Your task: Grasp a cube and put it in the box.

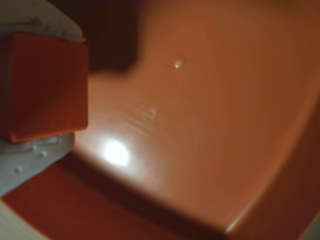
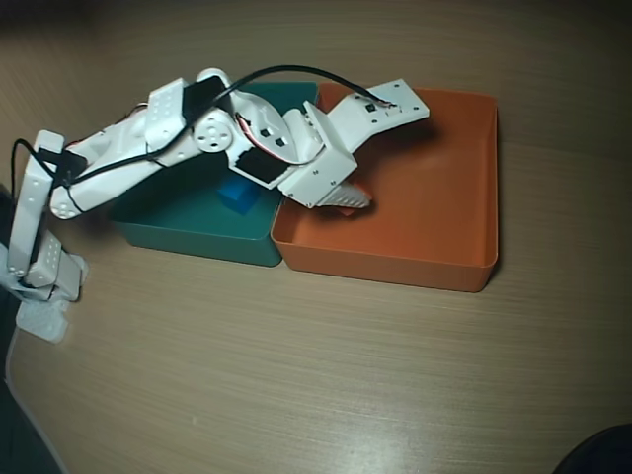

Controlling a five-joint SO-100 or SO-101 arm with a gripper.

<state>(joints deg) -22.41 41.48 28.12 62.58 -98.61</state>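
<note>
In the wrist view the small orange cube [image 1: 47, 85] sits clamped between my white fingers [image 1: 35, 155] at the left edge. My gripper [image 1: 45, 87] is shut on it and holds it over the floor of the orange box [image 1: 210, 125], inside the walls. In the overhead view my gripper [image 2: 346, 200] hangs over the left part of the orange box [image 2: 434, 188], near its left wall. The cube is hidden under the gripper there.
A teal-green tray [image 2: 188, 237] stands against the orange box's left side, with a small blue cube [image 2: 237, 195] in it, partly under my arm. The arm's base [image 2: 44, 286] is at the far left. Bare wooden table [image 2: 326, 385] lies in front.
</note>
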